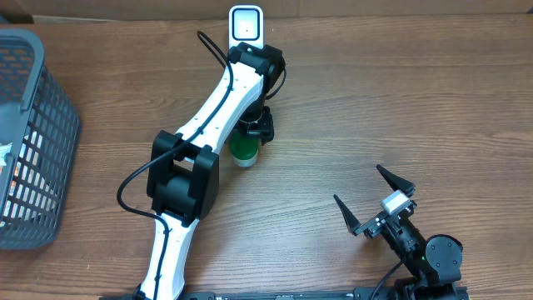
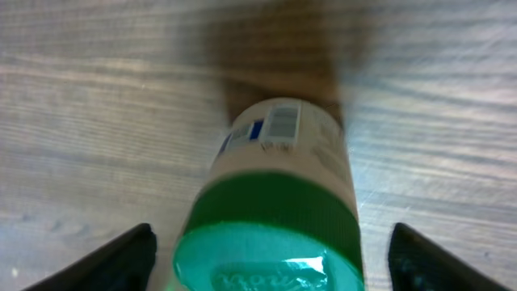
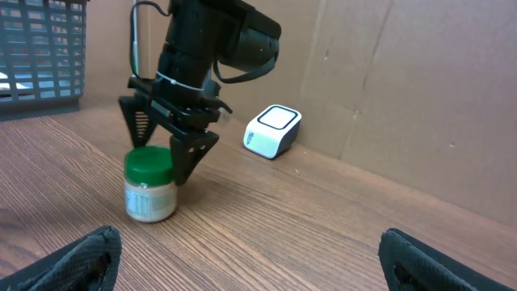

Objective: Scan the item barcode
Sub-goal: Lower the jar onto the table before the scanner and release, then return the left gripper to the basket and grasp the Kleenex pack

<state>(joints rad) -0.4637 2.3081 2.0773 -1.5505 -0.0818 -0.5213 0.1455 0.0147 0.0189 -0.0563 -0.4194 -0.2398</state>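
Note:
The item is a small jar with a green cap, standing upright on the wooden table. In the left wrist view its label with a barcode shows below the cap of the jar. My left gripper hangs over the jar, open, its fingers either side of the cap with a gap on each side. From the right wrist the left gripper straddles the jar. The white scanner sits at the table's far edge, behind the jar. My right gripper stands open and empty at the near right.
A grey mesh basket stands at the left edge, also at the far left of the right wrist view. A cardboard wall closes off the back of the table behind the scanner.

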